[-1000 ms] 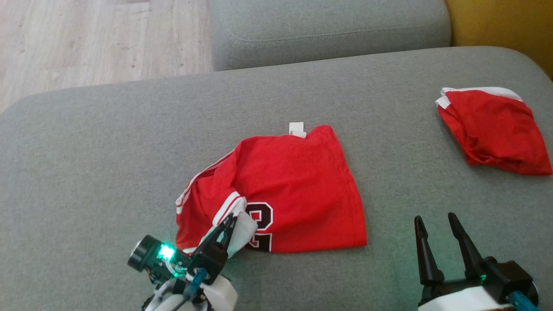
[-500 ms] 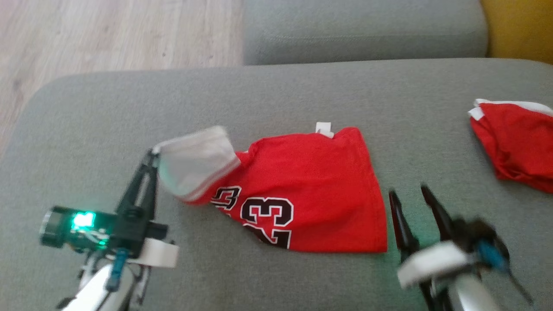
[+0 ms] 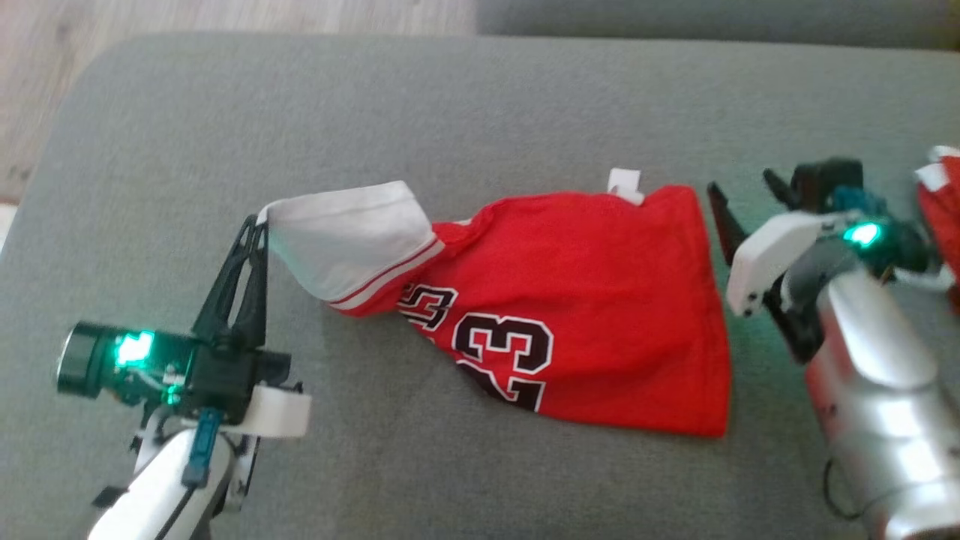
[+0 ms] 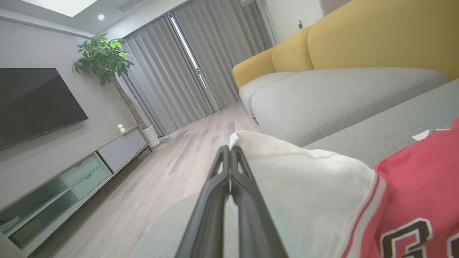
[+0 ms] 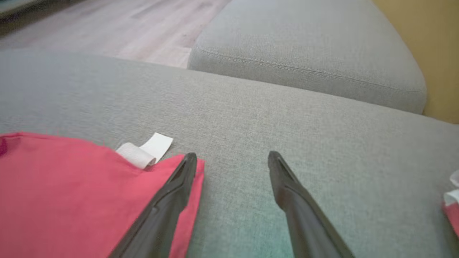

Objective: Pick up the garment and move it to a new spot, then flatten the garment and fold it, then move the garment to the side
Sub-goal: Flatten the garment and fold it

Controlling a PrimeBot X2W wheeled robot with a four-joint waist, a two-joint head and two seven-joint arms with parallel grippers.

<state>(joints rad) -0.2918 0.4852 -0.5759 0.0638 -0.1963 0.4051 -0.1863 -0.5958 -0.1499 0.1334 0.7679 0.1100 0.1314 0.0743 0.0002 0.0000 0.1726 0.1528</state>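
Head view — left claw (image 3: 259, 221) tight on garment (image 3: 600, 300), arm outstretched — right claw (image 3: 741, 184) splayed beside it

- Second red garment (image 3: 948, 210), right edge of head view: mostly cut off.
- Jersey (image 4: 423, 186) lettering, lower right of left wrist view: cropped, unreadable.

The garment (image 3: 615, 300) is red, with black numerals edged in white, and its white end carries thin red and white stripes. The cushion (image 3: 375, 112) is plain grey, a fine weave. Yellow on the backrest (image 4: 376, 36), pale wood grain on the floor (image 4: 172, 172).
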